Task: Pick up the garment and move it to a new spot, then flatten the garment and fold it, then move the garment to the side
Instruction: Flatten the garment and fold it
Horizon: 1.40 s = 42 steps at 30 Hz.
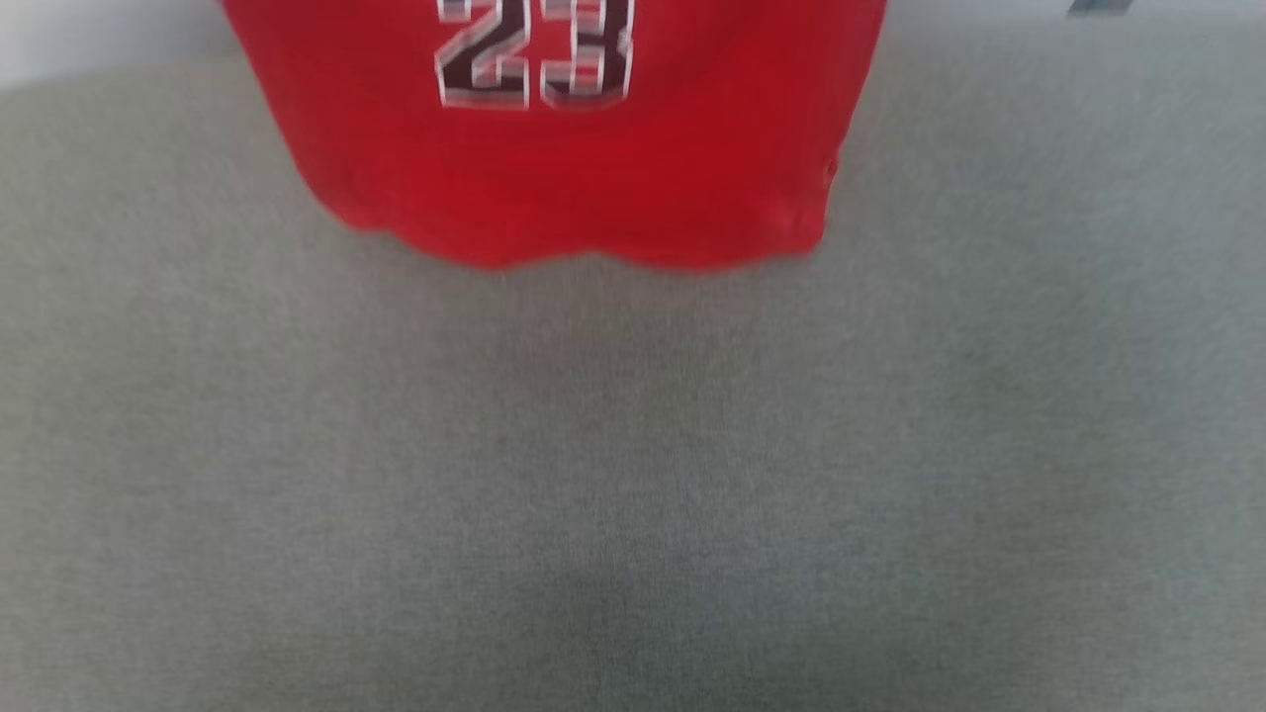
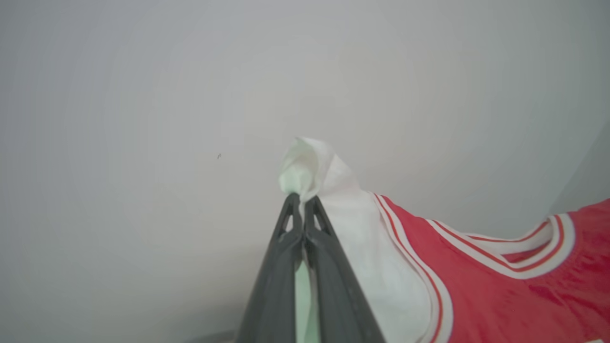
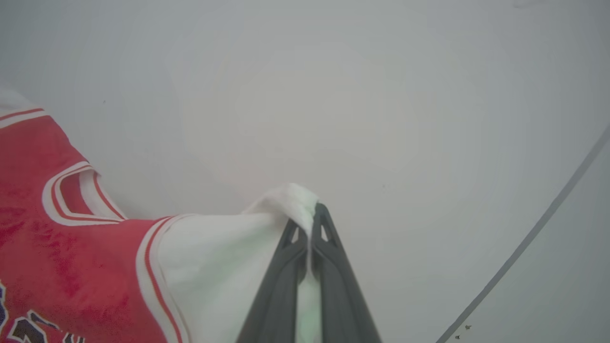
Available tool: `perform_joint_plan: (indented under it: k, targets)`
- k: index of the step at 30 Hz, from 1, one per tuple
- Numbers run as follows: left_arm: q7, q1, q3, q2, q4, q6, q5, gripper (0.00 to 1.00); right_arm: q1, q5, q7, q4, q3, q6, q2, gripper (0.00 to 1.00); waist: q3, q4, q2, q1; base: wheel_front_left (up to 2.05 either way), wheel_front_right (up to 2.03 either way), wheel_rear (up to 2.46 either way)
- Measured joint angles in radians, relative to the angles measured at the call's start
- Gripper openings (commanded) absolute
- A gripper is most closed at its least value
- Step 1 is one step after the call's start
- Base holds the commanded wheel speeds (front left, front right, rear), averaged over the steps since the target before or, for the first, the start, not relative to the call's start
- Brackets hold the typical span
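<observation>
Head view, blurred throughout. Nearest is the grey, cloth-textured bench [image 1: 633,475], with a darker patch of shade low at centre. Past it the garment [image 1: 554,168] is spread wide at the top middle of the view, red, with its wavy hem as the lowest edge and a dark, white-outlined number "23" [image 1: 534,54] above, cut off by the frame. Cannot tell whether the hem touches the bench. Behind it is a pale wall [image 1: 99,40], and a small dark object [image 1: 1098,6] sits at the top right corner, too blurred to identify. Left wrist view: the left end effector [image 2: 302,197] has its two dark fingers pressed together, pinching a bunched tip of white sleeve [image 2: 314,164]. From that pinch the sleeve runs down and right to a red-and-white striped trim, then the red body of the garment [image 2: 500,305], then the striped collar [image 2: 533,247] farther right. Plain pale wall beyond. Right wrist view: the right end effector [image 3: 312,212] is likewise clamped shut on a fold of the other white sleeve [image 3: 224,257]. The cloth stretches left through the striped trim to the garment's red body [image 3: 57,247], with the V collar [image 3: 71,200] above and a bit of dark, white-edged lettering [image 3: 24,328] at the bottom left corner. Beyond is pale wall, crossed at the right by a thin grey line [image 3: 524,247].
</observation>
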Motion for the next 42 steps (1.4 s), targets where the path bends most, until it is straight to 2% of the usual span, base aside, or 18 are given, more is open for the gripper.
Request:
perform_joint_plan:
  k: [5, 10, 13, 16, 20, 24, 30, 33, 38, 42]
  targets:
    - [-0.137, -0.126, -0.002, -0.022, 0.046, -0.019, 0.048, 0.00, -0.138, -0.131, -0.219, 0.116, -0.037, 0.000, 0.030, 0.00, 0.104, 0.000, 0.0000, 0.0000, 0.00, 0.00, 0.00]
    - [-0.340, -0.247, -0.007, -0.048, 0.084, -0.038, 0.103, 0.00, -0.255, -0.291, -0.411, 0.227, -0.102, 0.000, 0.067, 0.00, 0.205, 0.004, 0.0000, 0.0000, 0.00, 0.00, 0.00]
    - [-0.462, -0.289, -0.021, -0.063, 0.105, -0.046, 0.130, 0.00, -0.296, -0.375, -0.480, 0.284, -0.138, 0.000, 0.084, 0.00, 0.254, 0.009, 0.0000, 0.0000, 0.00, 0.00, 0.00]
    - [-0.512, -0.286, -0.038, -0.087, 0.143, -0.049, 0.126, 0.00, -0.304, -0.424, -0.508, 0.334, -0.165, 0.000, 0.105, 0.00, 0.285, 0.020, 0.0000, 0.0001, 0.00, 0.00, 0.00]
    - [-0.498, -0.222, -0.084, -0.092, 0.175, -0.053, 0.076, 0.00, -0.252, -0.435, -0.515, 0.409, -0.168, 0.000, 0.124, 0.00, 0.285, 0.037, 0.0000, 0.0001, 0.00, 0.00, 0.00]
    - [-0.424, -0.113, -0.144, -0.078, 0.177, -0.053, 0.006, 0.00, -0.170, -0.389, -0.490, 0.468, -0.139, 0.000, 0.137, 0.00, 0.257, 0.046, 0.0000, 0.0001, 0.00, 0.00, 0.00]
    - [-0.303, 0.102, -0.223, -0.010, 0.100, -0.054, -0.116, 0.00, 0.013, -0.261, -0.420, 0.456, -0.015, 0.000, 0.137, 0.00, 0.192, 0.054, -0.0001, 0.0000, 0.00, 0.00, 0.00]
    - [-0.259, 0.213, -0.239, 0.032, 0.045, -0.054, -0.175, 0.00, 0.122, -0.166, -0.359, 0.382, 0.049, 0.000, 0.115, 0.00, 0.156, 0.056, 0.0000, 0.0000, 0.00, 0.00, 0.00]
    - [-0.191, 0.413, -0.255, 0.105, -0.063, -0.054, -0.251, 0.00, 0.325, -0.021, -0.254, 0.187, 0.100, 0.000, 0.012, 0.00, 0.095, 0.059, 0.0000, 0.0000, 0.00, 0.00, 0.00]
    - [-0.166, 0.580, -0.250, 0.174, -0.199, -0.008, -0.311, 0.00, 0.502, 0.043, -0.161, -0.005, 0.098, 0.000, -0.082, 0.00, 0.059, 0.058, 0.0000, 0.0000, 0.00, 0.00, 0.00]
